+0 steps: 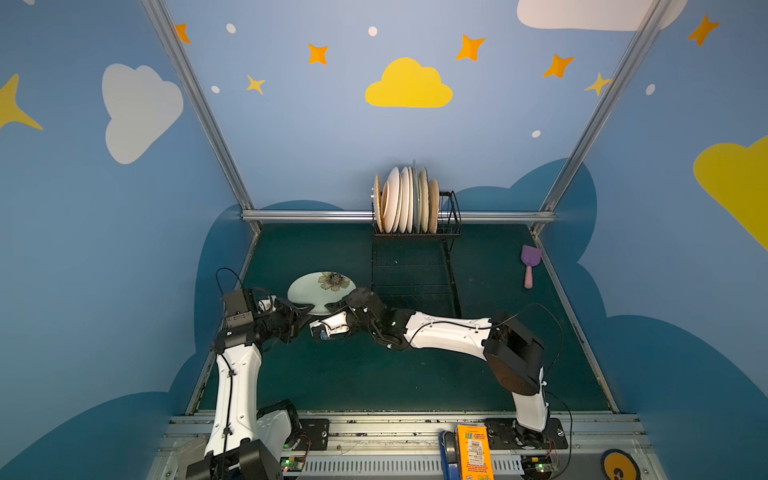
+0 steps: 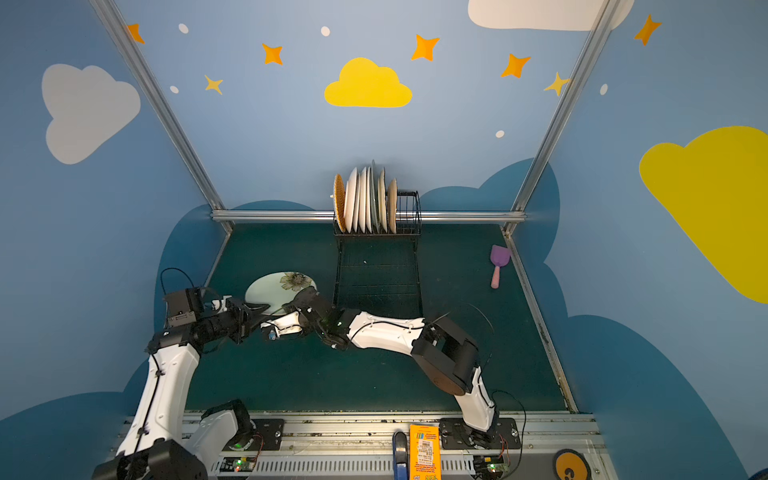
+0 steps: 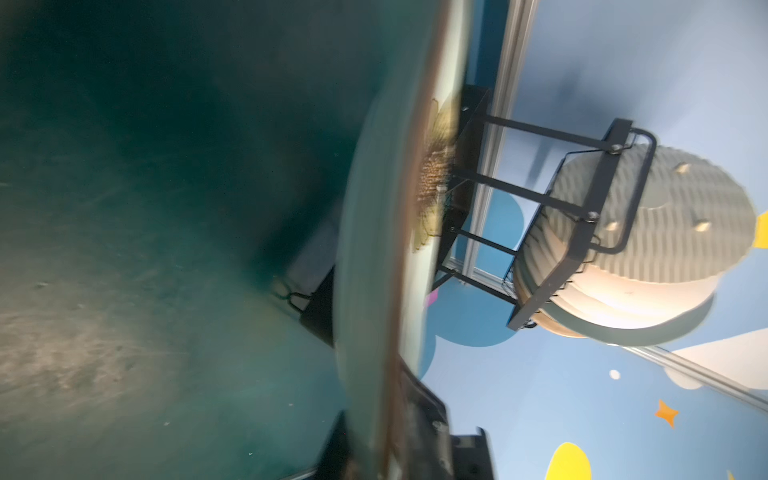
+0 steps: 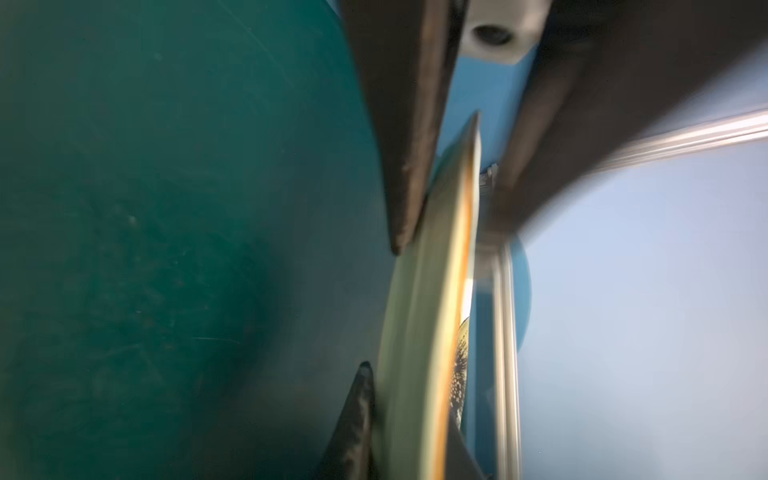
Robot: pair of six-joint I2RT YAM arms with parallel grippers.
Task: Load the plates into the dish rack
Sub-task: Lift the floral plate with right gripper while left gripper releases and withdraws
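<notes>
We find the flower plate (image 1: 318, 293) caught at its near rim by both arms, just left of the flat tray of the dish rack (image 1: 451, 208). The right pincer (image 1: 332, 306) bites the rim from the right and the left pincer (image 1: 306, 311) meets it from the left, the two almost touching. The plate runs away from both toward the back wall, flower end farthest. It is tilted, with its near edge raised off the counter (image 1: 332, 374).

The coming move turns on one relation. The slots lie farther back and to the right of the plate, where the standing plates (image 1: 405, 199) fill most of the raised section on edge. We judge that the right arm, which is on the rack's side, is better placed to carry it. The plate must be turned up onto its edge, face parallel to that row, to reach the free wires at the row's right end.

The top views hide both grips behind the wrists. The right wrist view shows its fingers (image 4: 409, 174) pressed on either side of the rim, so that pincer is narrow and holding the plate. The left wrist view shows the rim (image 3: 374, 249) passing between its jaws, but blur leaves us unable to tell whether they clamp or merely straddle it. Only this view shows the rack (image 3: 577, 232) from the side.
</notes>
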